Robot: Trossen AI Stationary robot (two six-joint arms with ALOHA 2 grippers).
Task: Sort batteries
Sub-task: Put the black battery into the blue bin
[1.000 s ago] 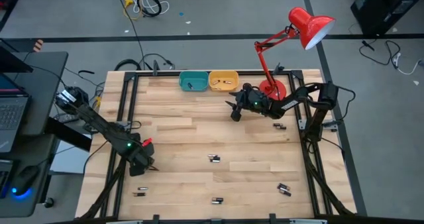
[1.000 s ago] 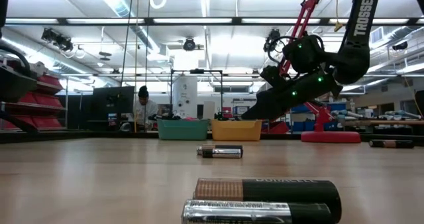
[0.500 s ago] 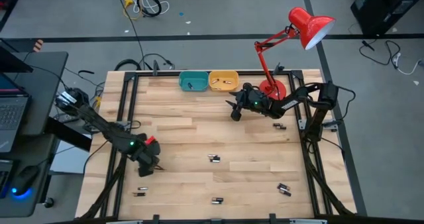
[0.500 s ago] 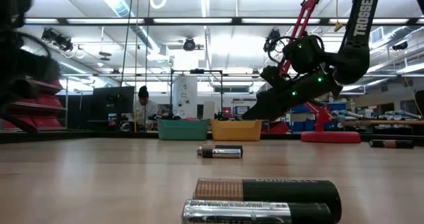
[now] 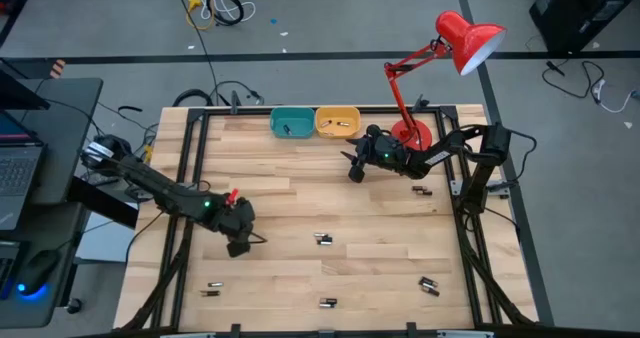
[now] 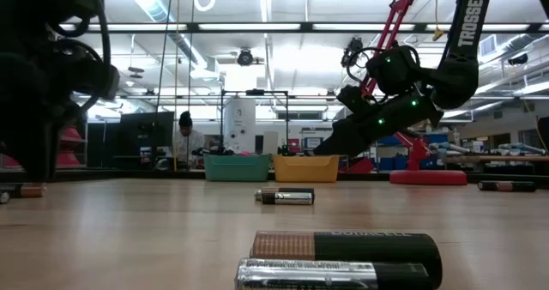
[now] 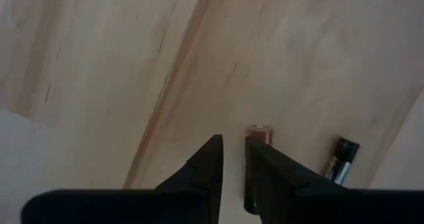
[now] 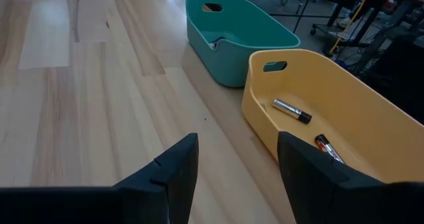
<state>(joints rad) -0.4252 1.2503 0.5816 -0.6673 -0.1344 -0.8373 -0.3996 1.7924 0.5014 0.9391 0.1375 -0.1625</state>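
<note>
Several batteries lie on the wooden table: a pair [image 5: 323,239] near the middle, others at the near left [image 5: 210,290], the near middle [image 5: 327,302], the near right [image 5: 428,285] and the right [image 5: 421,189]. My left gripper [image 5: 242,246] hovers left of the middle pair with its fingers almost together and nothing between them [image 7: 232,144]. Two batteries [image 7: 260,130] [image 7: 341,159] lie on the wood beyond the fingers. My right gripper [image 5: 352,170] hangs open and empty [image 8: 235,151] near the bins. The teal bin [image 5: 291,123] and the yellow bin [image 5: 338,122] stand at the far edge.
The yellow bin [image 8: 318,98] holds two batteries [image 8: 290,111] [image 8: 328,148], and the teal bin [image 8: 238,32] holds one small thing. A red desk lamp [image 5: 412,133] stands at the far right. In the low view two batteries [image 6: 343,247] lie close to the camera. A person [image 6: 184,140] shows beyond the table.
My left gripper has moved low over the table toward its right edge, closer to the middle pair of batteries. My right arm has kept still and no battery has moved.
</note>
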